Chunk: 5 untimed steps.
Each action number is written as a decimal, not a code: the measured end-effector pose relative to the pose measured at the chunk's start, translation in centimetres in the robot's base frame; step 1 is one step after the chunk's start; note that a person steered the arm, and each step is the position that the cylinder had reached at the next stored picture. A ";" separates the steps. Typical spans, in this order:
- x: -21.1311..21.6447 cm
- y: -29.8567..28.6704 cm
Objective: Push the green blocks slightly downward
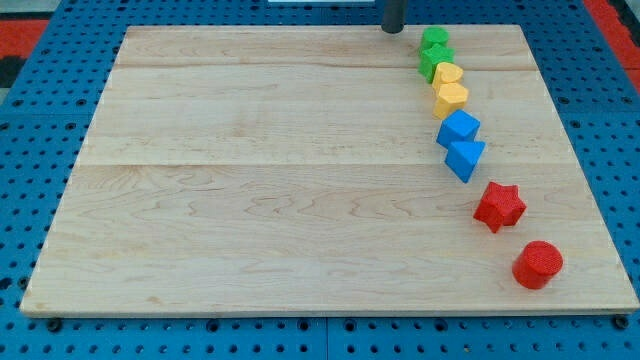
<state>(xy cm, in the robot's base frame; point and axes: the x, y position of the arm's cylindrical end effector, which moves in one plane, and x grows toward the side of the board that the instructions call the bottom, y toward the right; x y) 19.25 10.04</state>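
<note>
Two green blocks sit at the view's top right of the wooden board [250, 170]: a green cylinder and, touching it just below, a green star-like block [434, 61]. My tip [393, 30] is at the board's top edge, a short way to the left of the upper green block and apart from it. Below the green blocks runs a touching chain: a yellow heart-like block [448, 74], a yellow block [451, 98], a blue cube [458, 128] and a blue triangular block [465, 157].
A red star block [499, 206] and a red cylinder [538, 264] lie apart lower right. The board rests on a blue perforated table [40, 120]; red surfaces show at the top corners.
</note>
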 end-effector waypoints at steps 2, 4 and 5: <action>0.6 0.1; 0.6 6.5; -0.1 8.2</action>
<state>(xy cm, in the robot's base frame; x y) 19.13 18.23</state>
